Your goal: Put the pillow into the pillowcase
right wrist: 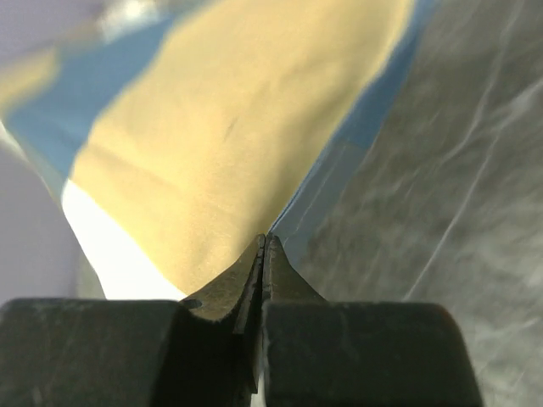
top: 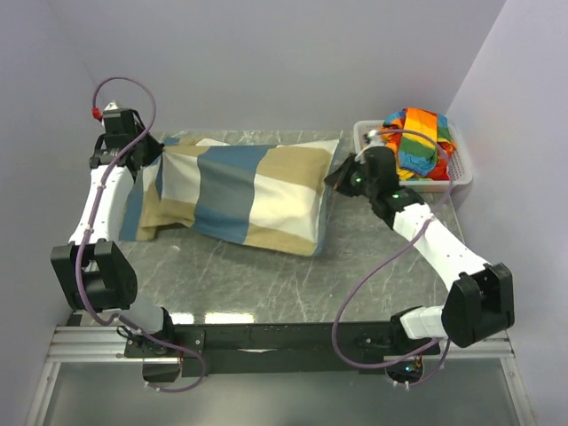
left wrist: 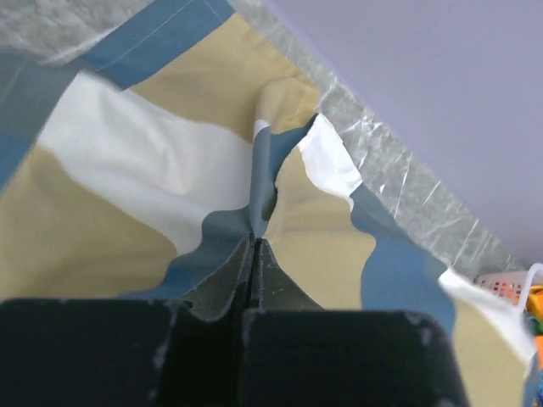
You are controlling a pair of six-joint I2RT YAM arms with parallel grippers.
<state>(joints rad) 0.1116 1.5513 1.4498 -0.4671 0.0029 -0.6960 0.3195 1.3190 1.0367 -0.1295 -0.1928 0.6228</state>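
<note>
Right tool (right wrist: 265, 241) pinches pillowcase (top: 240, 191); basket (top: 450, 182) holds striped cloth (top: 417, 133).

Near tabletop (top: 266, 284) passable; pillowcase (top: 240, 191) and basket (top: 460, 169) block the far half.

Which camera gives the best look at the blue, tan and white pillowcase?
The top external view: it shows the whole pillowcase held up between the grippers. The left wrist view shows only bunched folds pinched in the left gripper; the right wrist view only a tan and blue corner.
</note>
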